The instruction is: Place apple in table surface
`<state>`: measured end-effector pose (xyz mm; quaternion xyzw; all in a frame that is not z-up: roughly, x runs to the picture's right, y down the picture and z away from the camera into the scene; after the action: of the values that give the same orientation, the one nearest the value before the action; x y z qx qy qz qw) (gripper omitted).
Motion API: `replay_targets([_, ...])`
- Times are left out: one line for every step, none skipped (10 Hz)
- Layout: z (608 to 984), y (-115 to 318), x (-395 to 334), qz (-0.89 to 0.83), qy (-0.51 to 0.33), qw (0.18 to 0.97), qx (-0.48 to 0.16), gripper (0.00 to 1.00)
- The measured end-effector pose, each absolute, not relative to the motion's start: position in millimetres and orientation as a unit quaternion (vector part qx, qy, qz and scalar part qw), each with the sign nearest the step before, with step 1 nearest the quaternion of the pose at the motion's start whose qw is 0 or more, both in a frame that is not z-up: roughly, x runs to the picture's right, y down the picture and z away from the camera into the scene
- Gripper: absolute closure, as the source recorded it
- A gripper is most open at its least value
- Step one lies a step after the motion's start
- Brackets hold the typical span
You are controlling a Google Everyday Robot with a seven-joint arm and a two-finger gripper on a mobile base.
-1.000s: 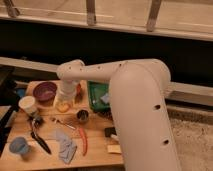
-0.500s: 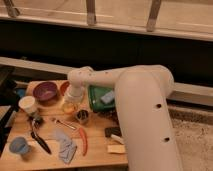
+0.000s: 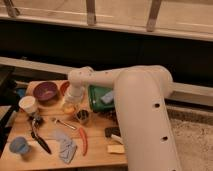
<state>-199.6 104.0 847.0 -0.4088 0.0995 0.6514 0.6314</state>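
Note:
The apple, small and orange-yellow, sits low over the light wooden table surface, just left of a small steel cup. My gripper hangs down at a slant from the white arm, right on top of the apple. I cannot tell whether the apple rests on the wood or is held just above it. The orange bowl is mostly hidden behind the gripper.
A purple bowl and a white cup stand to the left, a green tray to the right. A red chili pepper, blue cloth, black tool and blue cup lie in front.
The arm's elbow has swung a little to the right and down, and the gripper with the apple has shifted slightly right, toward the steel cup.

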Motion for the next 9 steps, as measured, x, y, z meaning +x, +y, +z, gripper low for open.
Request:
replay_targets([856, 110, -200, 0.653, 0.108, 0.627, -0.411, 1.0])
replay_targets([867, 115, -198, 0.655, 0.118, 0.621, -0.413, 1.0])
replay_targets([871, 116, -198, 0.656, 0.121, 0.618, -0.416, 1.0])
replay_targets([876, 119, -200, 0.655, 0.128, 0.616, -0.419, 0.96])
replay_targets([879, 120, -202, 0.652, 0.132, 0.616, -0.422, 0.87])
replay_targets([881, 121, -204, 0.65, 0.134, 0.616, -0.424, 0.78])
replay_targets([882, 122, -206, 0.647, 0.138, 0.618, -0.425, 0.68])
replay_targets([882, 124, -209, 0.645, 0.14, 0.62, -0.425, 0.58])
replay_targets([883, 125, -209, 0.644, 0.142, 0.62, -0.426, 0.47])
